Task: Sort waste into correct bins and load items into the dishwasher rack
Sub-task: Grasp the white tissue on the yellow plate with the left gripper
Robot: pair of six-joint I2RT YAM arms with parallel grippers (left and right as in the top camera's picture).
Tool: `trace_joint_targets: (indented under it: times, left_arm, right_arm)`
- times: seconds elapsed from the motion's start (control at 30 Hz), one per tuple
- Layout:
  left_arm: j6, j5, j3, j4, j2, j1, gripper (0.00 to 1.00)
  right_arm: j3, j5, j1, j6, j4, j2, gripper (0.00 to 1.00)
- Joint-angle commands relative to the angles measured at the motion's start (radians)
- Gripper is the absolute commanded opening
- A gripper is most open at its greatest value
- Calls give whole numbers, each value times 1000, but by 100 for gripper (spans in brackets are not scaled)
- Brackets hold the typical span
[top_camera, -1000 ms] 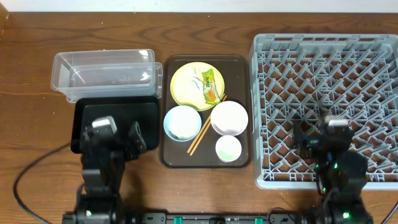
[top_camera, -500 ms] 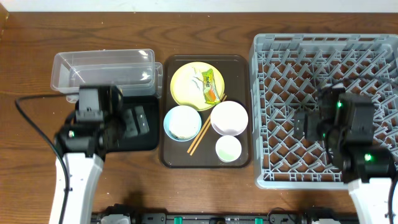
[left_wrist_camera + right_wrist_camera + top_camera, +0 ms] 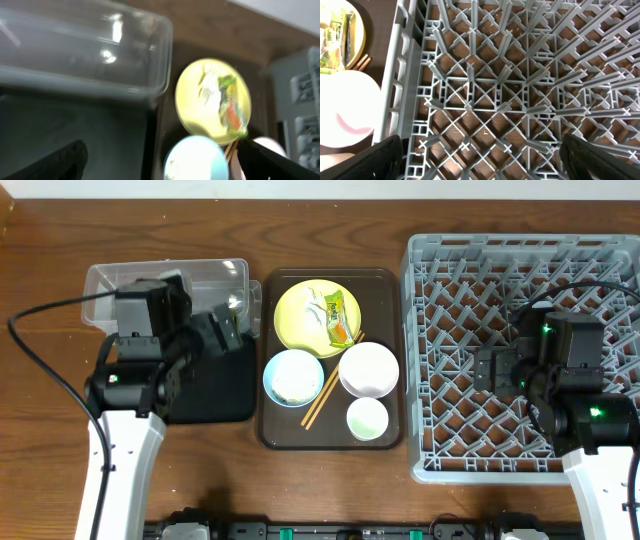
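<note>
A dark wooden table [image 3: 50, 430] is seen, with a pale strip of wall [image 3: 300, 188] beyond its far edge. On the brown tray [image 3: 270, 435], the cup [image 3: 366, 419] is set nearest. Beyond it lie the blue bowl [image 3: 293, 377] and the white bowl [image 3: 369, 370], with the chopsticks [image 3: 325, 392] between them. Farthest is the yellow plate [image 3: 295, 320], on which the wrapper [image 3: 340, 317] and tissue [image 3: 315, 310] are carried. To the left, the black tray [image 3: 225, 395] lies near and the clear tub [image 3: 130, 280] just beyond it. The grey rack [image 3: 450, 450] is set on the right.

The left gripper [image 3: 218, 332] is held spread and empty by the tub's near right corner. The right gripper [image 3: 488, 370] is held spread and empty over the rack's left part.

Since half a second ago, the left gripper has been carried farther, off the black tray. The right one is only slightly shifted, and the dishes are unmoved.
</note>
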Motion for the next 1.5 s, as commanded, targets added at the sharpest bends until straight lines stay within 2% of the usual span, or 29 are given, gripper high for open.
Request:
trace_joint_targets:
  times: [0.0, 0.17, 0.43, 0.87, 0.97, 1.27, 1.47]
  left_arm:
    - [-27, 21, 18, 64, 54, -21, 98]
    - [-6, 3, 44, 174, 176, -88, 99]
    - [88, -84, 159, 239, 399, -230, 100]
    - [95, -87, 161, 437, 700, -385, 94]
    - [95, -93, 161, 440, 743, -386, 88]
    - [95, -185, 160, 436, 788, -383, 79]
    - [95, -186, 156, 426, 789, -383, 54]
  right_arm:
    - [20, 10, 5, -8, 6, 0, 99]
    - [20, 10, 5, -8, 10, 0, 99]
    - [20, 10, 5, -8, 10, 0, 99]
    - [20, 10, 5, -8, 10, 0, 99]
    - [20, 10, 5, -8, 9, 0, 99]
    - [20, 10, 5, -8, -5, 0, 99]
    - [20, 10, 5, -8, -5, 0, 99]
